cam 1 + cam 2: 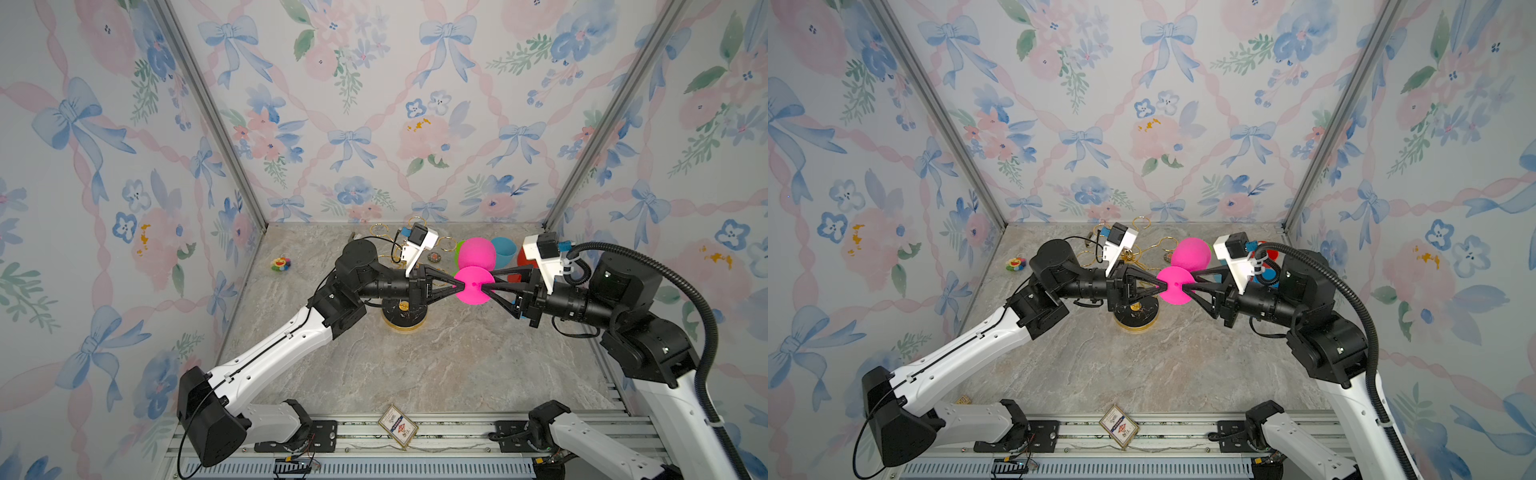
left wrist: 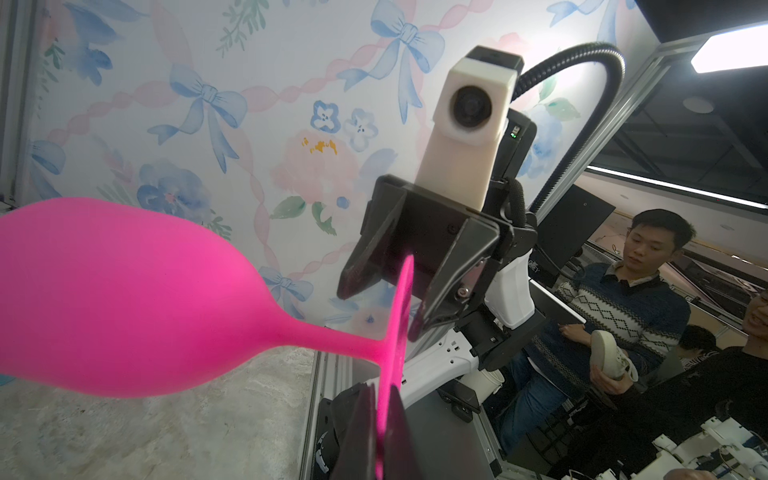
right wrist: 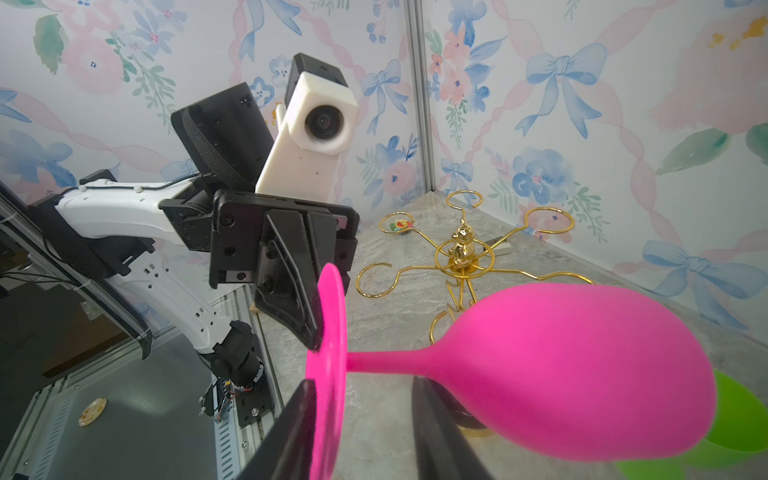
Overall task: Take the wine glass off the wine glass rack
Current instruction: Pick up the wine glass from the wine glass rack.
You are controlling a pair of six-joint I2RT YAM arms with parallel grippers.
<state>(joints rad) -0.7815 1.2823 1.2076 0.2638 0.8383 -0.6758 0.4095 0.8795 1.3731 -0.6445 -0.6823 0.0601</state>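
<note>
While the left gripper (image 1: 456,286) clamps the matte pink wine glass (image 1: 476,254) by its foot, the right gripper (image 1: 483,287) has its jaws parted astride that foot; the gold wire wine glass rack (image 3: 461,266) stands nearby.

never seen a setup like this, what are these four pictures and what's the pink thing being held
These are two robot arms on a marble-look table. Two pictures look down from two overhead cameras; the other two come from a camera on each wrist. The left tool is shut on the round foot of a pink wine glass, holding it sideways in the air. The right tool stands open around that foot's edge. Nearby stands the gold wine glass rack; its loops in view are empty. A blue cup and a small flower toy also sit there.
</note>
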